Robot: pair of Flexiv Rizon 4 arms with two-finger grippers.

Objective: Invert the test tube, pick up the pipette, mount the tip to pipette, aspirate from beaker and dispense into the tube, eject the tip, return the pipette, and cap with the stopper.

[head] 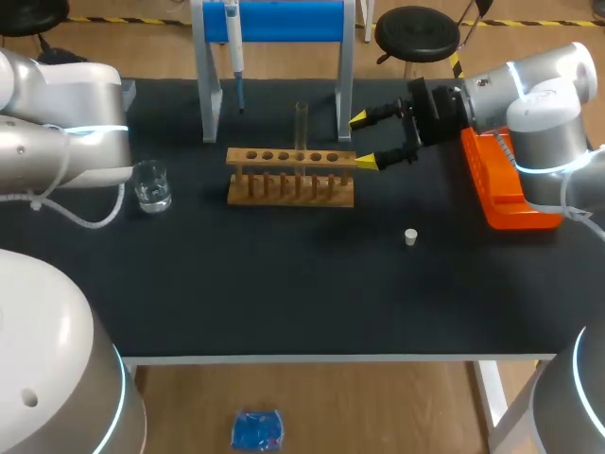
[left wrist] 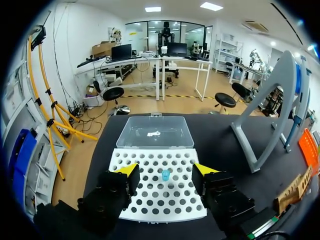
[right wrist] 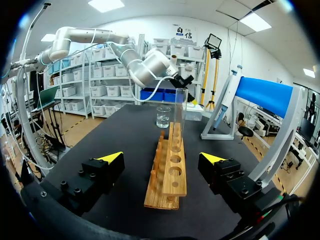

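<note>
Black surface (head: 284, 293) is standing on a wood-tone floor (head: 321, 402); black stool (head: 416, 33) is sitting beyond its far edge. Ceiling panels (left wrist: 152, 9) are glowing over white walls (left wrist: 75, 35); desks (left wrist: 150, 61) and bin shelves (right wrist: 100, 85) are lining the room.

Bare wood rack (head: 290, 158); clear glass test tube (head: 302, 121), beaker (head: 151, 185); matt black table (head: 284, 284); plastic orange box (head: 499, 194)

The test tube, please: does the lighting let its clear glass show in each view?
Head view: the test tube is faint against the black table. Right wrist view: its edges catch light and stand out. Left wrist view: not visible.
</note>
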